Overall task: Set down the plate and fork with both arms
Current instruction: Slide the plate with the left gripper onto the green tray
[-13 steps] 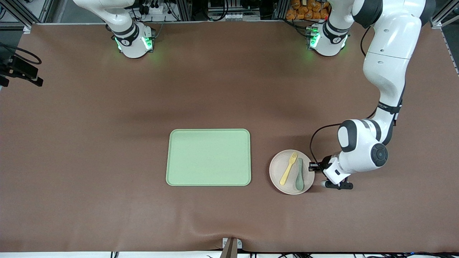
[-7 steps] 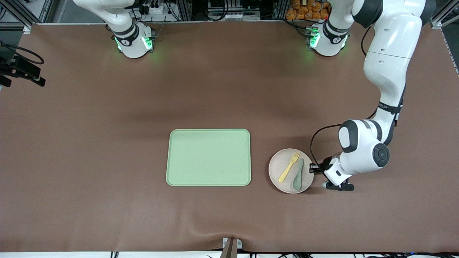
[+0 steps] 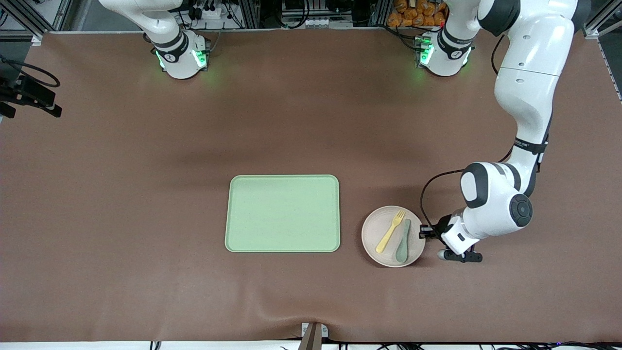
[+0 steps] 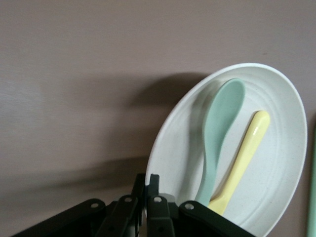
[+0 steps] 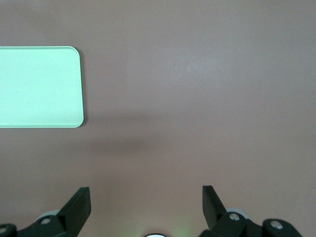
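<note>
While the brown table (image 3: 121, 204) spreads wide under both arms, the left arm (image 3: 527, 87) reaches down from its base to the plate's edge at its own end of the table, and the right arm (image 3: 146, 19) waits folded near its base. Beside the plate, toward the right arm's end, lies the light-green tray (image 3: 283, 214), bare on top. The plate (image 3: 376, 231) carries the fork (image 3: 390, 230) and a grey-green spoon (image 3: 403, 241) side by side. The left gripper (image 4: 146, 197) is pinched on the plate's rim, its fingers pressed together around it. The right gripper (image 5: 146, 205) hangs over bare table, fingers spread wide.
</note>
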You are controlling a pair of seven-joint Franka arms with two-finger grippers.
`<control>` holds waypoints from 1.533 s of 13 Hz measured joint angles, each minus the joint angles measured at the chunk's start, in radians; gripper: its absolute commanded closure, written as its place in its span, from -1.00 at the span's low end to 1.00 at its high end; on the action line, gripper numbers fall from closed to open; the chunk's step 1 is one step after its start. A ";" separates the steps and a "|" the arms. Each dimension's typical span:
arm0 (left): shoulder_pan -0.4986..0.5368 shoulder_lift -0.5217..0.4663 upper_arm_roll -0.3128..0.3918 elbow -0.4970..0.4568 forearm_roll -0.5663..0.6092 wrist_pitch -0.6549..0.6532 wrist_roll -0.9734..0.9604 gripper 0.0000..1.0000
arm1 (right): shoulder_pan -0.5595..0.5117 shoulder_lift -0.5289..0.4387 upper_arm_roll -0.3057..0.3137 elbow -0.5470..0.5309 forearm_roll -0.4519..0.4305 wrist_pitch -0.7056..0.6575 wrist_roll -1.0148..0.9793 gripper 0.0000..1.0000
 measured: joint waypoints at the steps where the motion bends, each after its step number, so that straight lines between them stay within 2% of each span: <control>1: 0.000 0.000 -0.006 0.000 -0.028 -0.006 -0.006 1.00 | 0.000 0.000 0.000 0.000 0.000 0.000 0.000 -1.00; 3: -0.002 -0.002 -0.017 0.001 -0.065 -0.015 -0.033 1.00 | 0.000 0.000 0.000 0.000 0.000 0.000 0.000 -1.00; 8: -0.025 -0.035 -0.058 0.009 -0.068 -0.022 -0.194 1.00 | 0.000 0.000 0.000 0.000 0.000 0.000 0.000 -1.00; 14: -0.150 -0.037 -0.053 0.022 -0.068 -0.015 -0.424 1.00 | 0.001 0.000 0.000 -0.001 0.000 0.000 0.000 -1.00; 20: -0.258 -0.020 -0.033 0.026 -0.068 0.083 -0.548 1.00 | 0.002 0.009 0.000 -0.002 0.000 0.000 0.000 -1.00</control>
